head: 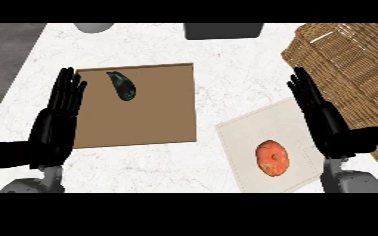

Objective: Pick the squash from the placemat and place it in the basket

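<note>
An orange, round squash [272, 158] lies on a pale cream placemat [251, 130] at the lower right of the counter. A woven wicker basket [345, 65] stands at the right edge, behind the placemat. My right hand [325, 117] is open with straight fingers, standing just right of the squash, between it and the basket, not touching either. My left hand [59, 117] is open too, at the left edge of a brown mat [159, 110].
A dark green eggplant [123, 85] lies on the brown mat's upper left. A dark grey box [223, 30] and a grey round object [94, 27] sit at the counter's far edge. The white marble counter [229, 70] drops off at the left.
</note>
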You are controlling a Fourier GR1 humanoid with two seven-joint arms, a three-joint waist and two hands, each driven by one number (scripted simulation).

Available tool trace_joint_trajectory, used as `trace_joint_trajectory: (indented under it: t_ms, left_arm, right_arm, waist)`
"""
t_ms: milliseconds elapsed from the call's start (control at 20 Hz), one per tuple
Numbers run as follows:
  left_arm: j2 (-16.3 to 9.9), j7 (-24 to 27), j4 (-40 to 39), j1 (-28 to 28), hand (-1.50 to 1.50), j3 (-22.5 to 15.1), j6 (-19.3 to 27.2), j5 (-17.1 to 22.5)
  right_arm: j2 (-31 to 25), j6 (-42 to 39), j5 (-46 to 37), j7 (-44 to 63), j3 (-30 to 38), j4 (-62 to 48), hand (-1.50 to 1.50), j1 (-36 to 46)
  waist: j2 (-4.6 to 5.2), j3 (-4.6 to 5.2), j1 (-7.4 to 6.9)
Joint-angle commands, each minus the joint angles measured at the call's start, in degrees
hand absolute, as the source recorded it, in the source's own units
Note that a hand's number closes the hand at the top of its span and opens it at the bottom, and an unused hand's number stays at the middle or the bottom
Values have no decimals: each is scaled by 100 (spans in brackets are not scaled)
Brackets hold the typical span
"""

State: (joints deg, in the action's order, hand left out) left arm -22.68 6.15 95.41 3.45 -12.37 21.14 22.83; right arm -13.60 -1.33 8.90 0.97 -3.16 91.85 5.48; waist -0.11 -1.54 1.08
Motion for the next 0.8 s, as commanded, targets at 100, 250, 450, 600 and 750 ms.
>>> trace_joint_trajectory:
  t_ms: [100, 250, 450, 600, 750]
  left_arm:
    - [-568, -554, -628, 138, 0, 227, -314, -59]
    - [-1121, -1102, -929, 258, 0, 343, -502, -83]
    - [-789, -1270, -1040, 350, 0, -22, -605, -30]
    - [-947, -1412, -1289, 472, 0, 227, -788, 92]
    - [-805, -1367, -1468, 562, 0, 136, -789, -61]
  right_arm:
    - [-379, -753, 983, -955, 999, 111, 150, 204]
    - [-686, -1152, 1610, -1535, 1774, -87, 150, 749]
    - [-1065, -971, -1628, -2499, -277, 571, -150, 388]
    - [95, 352, -2586, -2605, -1126, 828, -150, -136]
    - [718, 1221, -3467, -1639, -1705, 974, -150, -29]
  waist:
    - [26, 140, -34]
    - [62, 118, -28]
    - [65, 151, -96]
    - [15, 156, -69]
    - [6, 163, -77]
